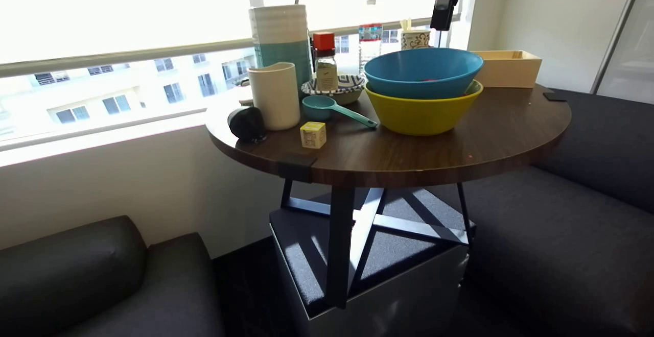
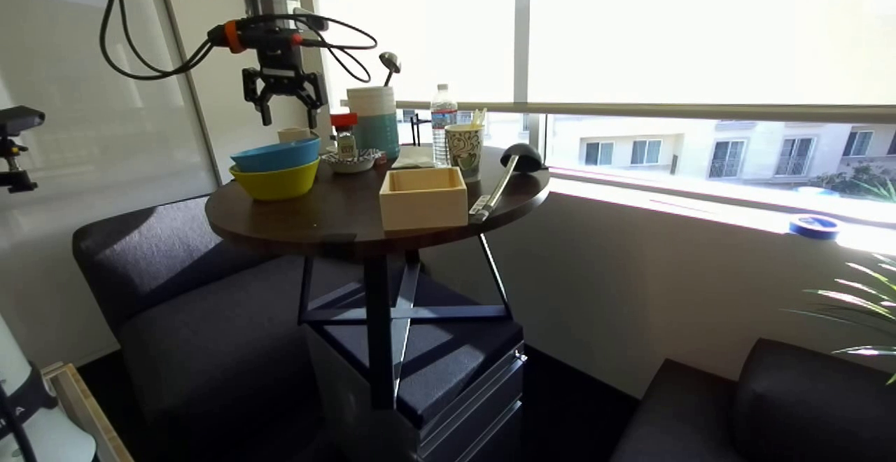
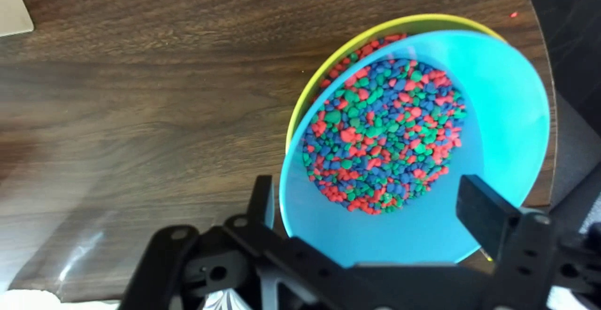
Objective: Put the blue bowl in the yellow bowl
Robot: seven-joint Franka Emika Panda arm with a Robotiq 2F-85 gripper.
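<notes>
- The blue bowl (image 1: 424,65) sits inside the yellow bowl (image 1: 421,116), its rim tilted rather than level, so we judge the placing done but unsettled.
- Our tool (image 2: 289,116) hangs above both bowls, jaws standing wide apart with nothing in them.
- Our chief worry is a spill: coloured pebbles (image 3: 382,136) cover the blue bowl's floor, and a knock on that slanting rim could tip some onto the tabletop (image 3: 141,127).
- In the wrist view, the yellow rim peeks out from nine to one o'clock, with more pebbles in the gap near eleven. We suspect the blue bowl rests on this uneven fill; pressing it level could make it slide or rock.
- Should we lower the tool, the jaw that overlaps the blue rim between four and five o'clock in that view could snag it.
- In an exterior view, a low swing toward three or four o'clock might clip the red-capped jar (image 2: 345,138); rising straight up first seems safer.
</notes>
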